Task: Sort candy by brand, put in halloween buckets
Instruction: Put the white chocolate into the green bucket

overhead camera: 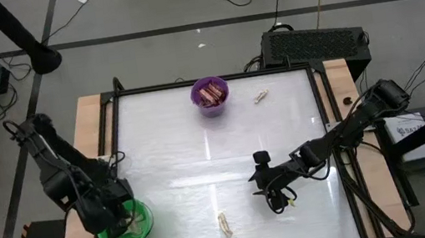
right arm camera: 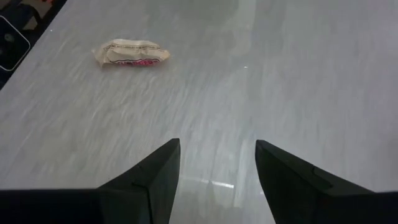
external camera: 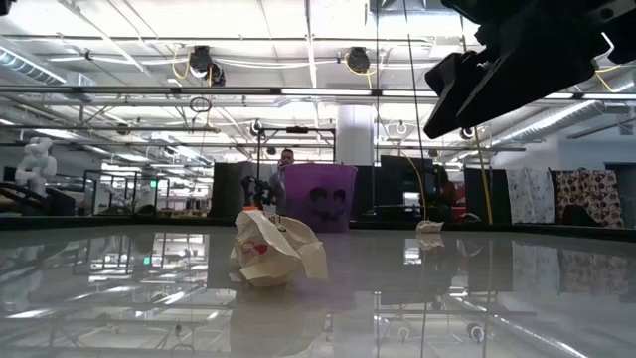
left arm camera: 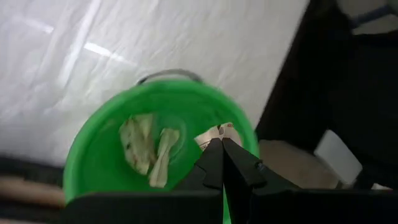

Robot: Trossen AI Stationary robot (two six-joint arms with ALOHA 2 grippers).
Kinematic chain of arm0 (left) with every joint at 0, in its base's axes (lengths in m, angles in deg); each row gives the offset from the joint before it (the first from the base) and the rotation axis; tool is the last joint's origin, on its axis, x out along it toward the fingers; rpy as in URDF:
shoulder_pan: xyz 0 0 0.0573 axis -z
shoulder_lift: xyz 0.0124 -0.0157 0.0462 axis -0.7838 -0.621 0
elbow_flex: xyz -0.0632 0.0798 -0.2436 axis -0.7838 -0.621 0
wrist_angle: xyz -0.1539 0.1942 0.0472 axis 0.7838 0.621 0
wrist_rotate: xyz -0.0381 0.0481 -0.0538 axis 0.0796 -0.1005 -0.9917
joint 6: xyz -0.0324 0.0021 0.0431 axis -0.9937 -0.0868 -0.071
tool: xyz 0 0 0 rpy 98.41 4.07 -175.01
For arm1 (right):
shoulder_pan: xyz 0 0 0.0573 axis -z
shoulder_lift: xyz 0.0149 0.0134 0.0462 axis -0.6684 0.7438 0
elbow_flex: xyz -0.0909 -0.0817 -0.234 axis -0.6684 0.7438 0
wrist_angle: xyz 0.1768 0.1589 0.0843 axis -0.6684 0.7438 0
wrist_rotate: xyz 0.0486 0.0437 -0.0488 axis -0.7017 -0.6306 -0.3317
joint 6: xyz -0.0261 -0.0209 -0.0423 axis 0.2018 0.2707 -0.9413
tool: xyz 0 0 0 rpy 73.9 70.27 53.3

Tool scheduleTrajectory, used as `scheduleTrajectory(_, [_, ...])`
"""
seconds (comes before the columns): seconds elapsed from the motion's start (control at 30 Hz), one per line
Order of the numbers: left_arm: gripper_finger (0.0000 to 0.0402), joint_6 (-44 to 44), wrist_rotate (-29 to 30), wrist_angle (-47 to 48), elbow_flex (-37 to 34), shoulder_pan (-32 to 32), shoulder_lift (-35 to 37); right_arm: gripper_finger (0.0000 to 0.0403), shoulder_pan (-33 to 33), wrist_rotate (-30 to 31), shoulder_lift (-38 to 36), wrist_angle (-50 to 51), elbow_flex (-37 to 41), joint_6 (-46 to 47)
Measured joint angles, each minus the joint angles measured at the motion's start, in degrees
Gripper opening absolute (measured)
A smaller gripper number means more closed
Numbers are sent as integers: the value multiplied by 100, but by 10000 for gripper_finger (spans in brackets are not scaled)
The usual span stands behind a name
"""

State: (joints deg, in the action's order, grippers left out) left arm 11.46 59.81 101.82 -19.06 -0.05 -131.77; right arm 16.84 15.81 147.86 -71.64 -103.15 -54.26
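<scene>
Right gripper (right arm camera: 214, 186), fingers spread, is holding still above desk, away from cream candy (right arm camera: 130, 53): light, crinkly; pinch mid-body. Left gripper (left arm camera: 222, 163) is hovering with fingers pressed together.

The glossy white tabletop (overhead camera: 203, 171) lies mostly bare across its middle. The small round purple plastic bucket (overhead camera: 210, 96) stands at the far edge, the bright green round plastic bucket (overhead camera: 126, 227) at the near-left corner. Two pale cream twisted-wrapper candies (overhead camera: 225, 223) (overhead camera: 261, 96) lie well apart.
</scene>
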Motion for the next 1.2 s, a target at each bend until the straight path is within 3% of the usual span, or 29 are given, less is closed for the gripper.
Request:
scheduleTrajectory(0.13, [0,-436,-14,271,-2,134,-109,201,0,-1,0,-5,0,-64])
scheduleTrajectory(0.6, [56,-433,-18,933,-2,263,-286,201,4,-6,0,-26,0,-68])
scheduleTrajectory(0.83, [67,-587,256,596,-2,56,-286,201,4,8,0,-97,0,-235])
scheduleTrajectory(0.97, [68,421,871,-120,-4,-214,-286,201,4,9,0,-428,-2,-401])
scheduleTrajectory(1.2, [68,4513,2828,-1875,-4,-588,-790,201,4,9,0,-592,-4,-512])
